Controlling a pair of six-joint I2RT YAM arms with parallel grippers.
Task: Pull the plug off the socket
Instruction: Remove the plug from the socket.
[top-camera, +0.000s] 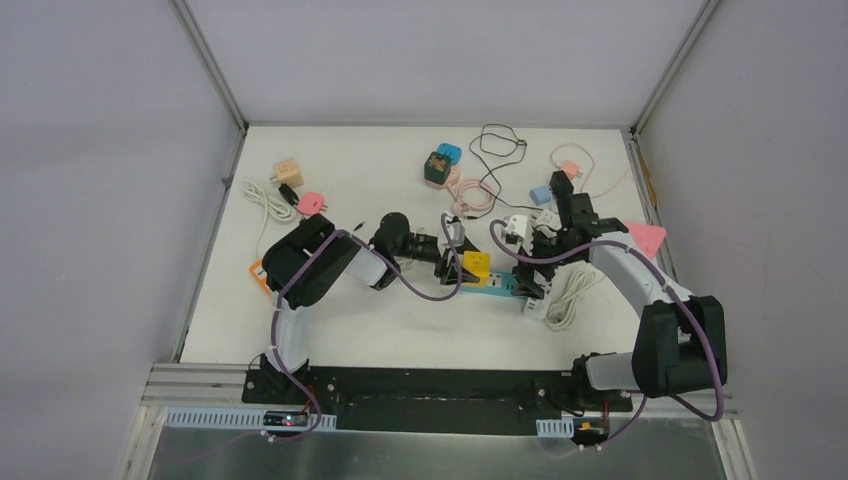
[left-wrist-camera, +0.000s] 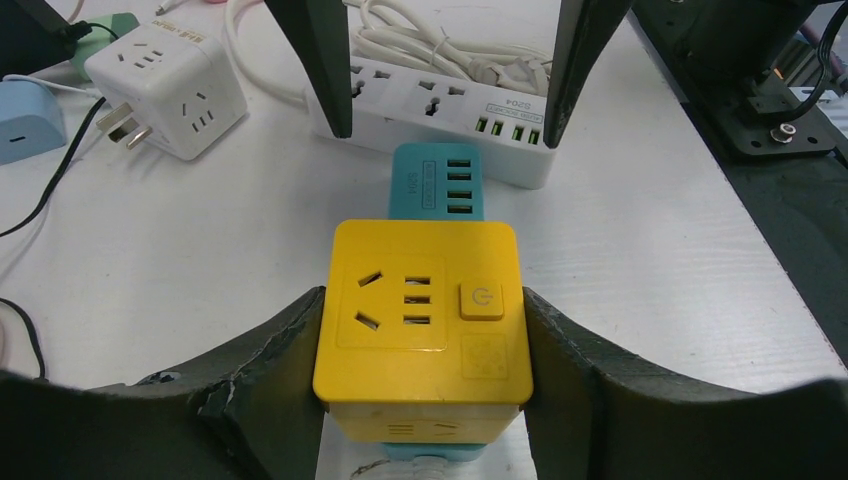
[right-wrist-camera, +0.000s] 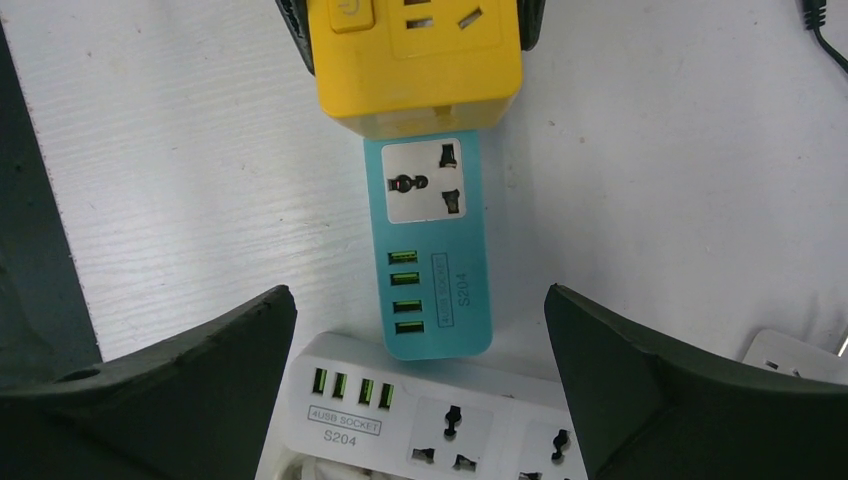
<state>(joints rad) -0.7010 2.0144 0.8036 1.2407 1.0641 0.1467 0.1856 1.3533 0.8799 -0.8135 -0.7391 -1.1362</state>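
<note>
A yellow cube plug (top-camera: 476, 264) sits on one end of a teal power strip (top-camera: 499, 285) lying flat mid-table. My left gripper (top-camera: 462, 262) is shut on the cube; in the left wrist view its jaws press both sides of the yellow cube (left-wrist-camera: 425, 310), with the teal strip (left-wrist-camera: 435, 180) running out beyond it. My right gripper (top-camera: 540, 280) is open over the strip's far end. In the right wrist view it (right-wrist-camera: 418, 300) straddles the USB end of the teal strip (right-wrist-camera: 430, 200) without touching it, and the yellow cube (right-wrist-camera: 420, 60) lies ahead.
A white power strip (right-wrist-camera: 420, 420) with a coiled cord lies against the teal strip's end, under my right gripper. A white cube adapter (left-wrist-camera: 165, 90) lies nearby. Further adapters and cables (top-camera: 470, 170) lie scattered at the back, and a pink triangle (top-camera: 645, 237) at the right edge.
</note>
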